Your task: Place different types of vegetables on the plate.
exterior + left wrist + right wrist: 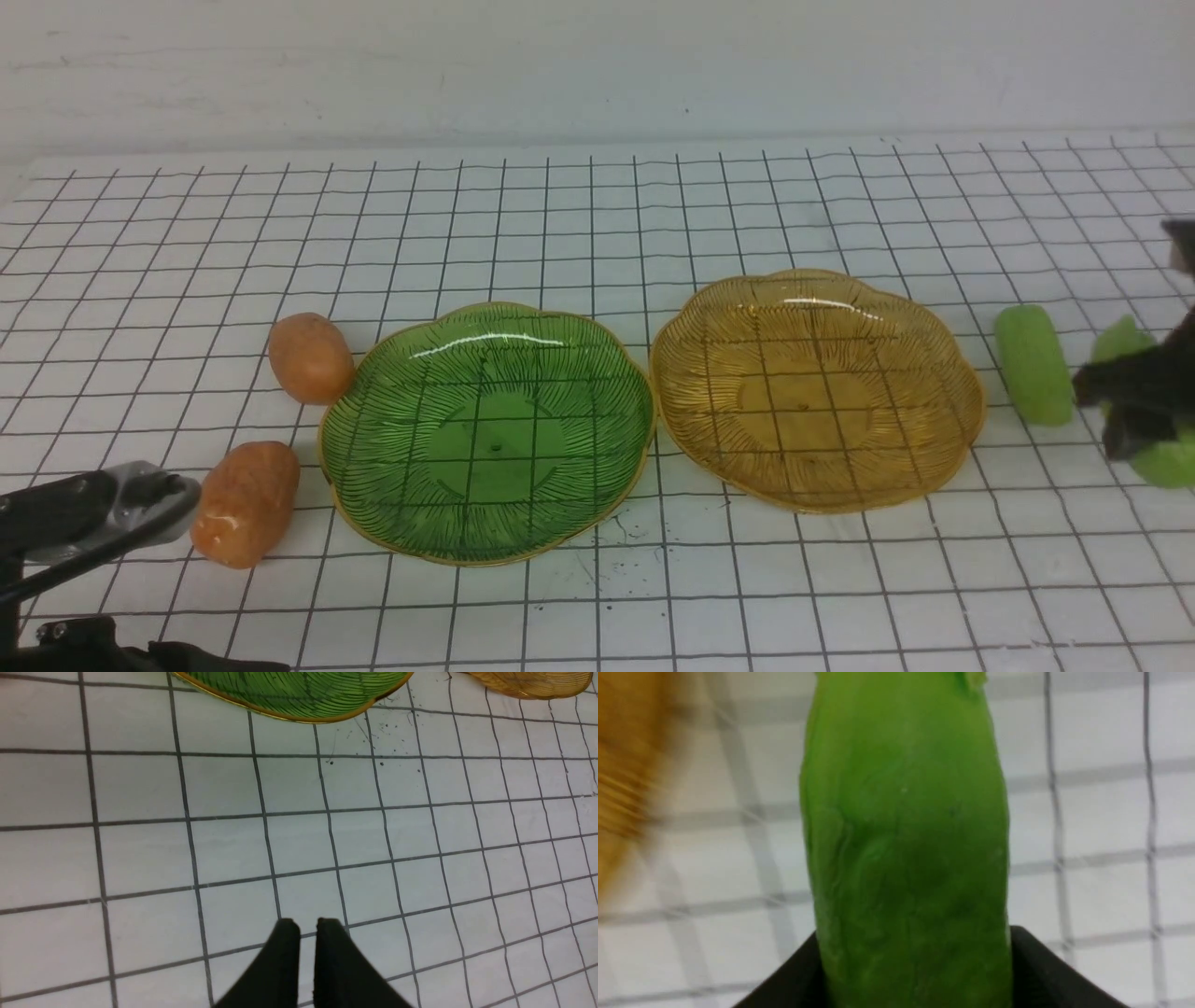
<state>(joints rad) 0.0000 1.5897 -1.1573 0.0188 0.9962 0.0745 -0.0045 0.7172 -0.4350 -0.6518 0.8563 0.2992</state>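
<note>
Right gripper (1134,401) pinches cucumber (906,812) at far right of table, right of yellow plate (934,439). Left gripper (308,926) narrow, holds nothing, sits near-left by near potato (246,504).

Cucumber sticks out long past jaws: may slip or tip. May also knock second cucumber (1033,364) just beside it.

Front view hides grip. Right wrist view shows it, blurry. Only front view shows far potato (311,357).

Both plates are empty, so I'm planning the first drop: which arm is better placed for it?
Right. The right gripper is shut on a green cucumber piece near the amber plate. The left gripper is shut, holding nothing, beside a potato it hasn't grasped.
</note>
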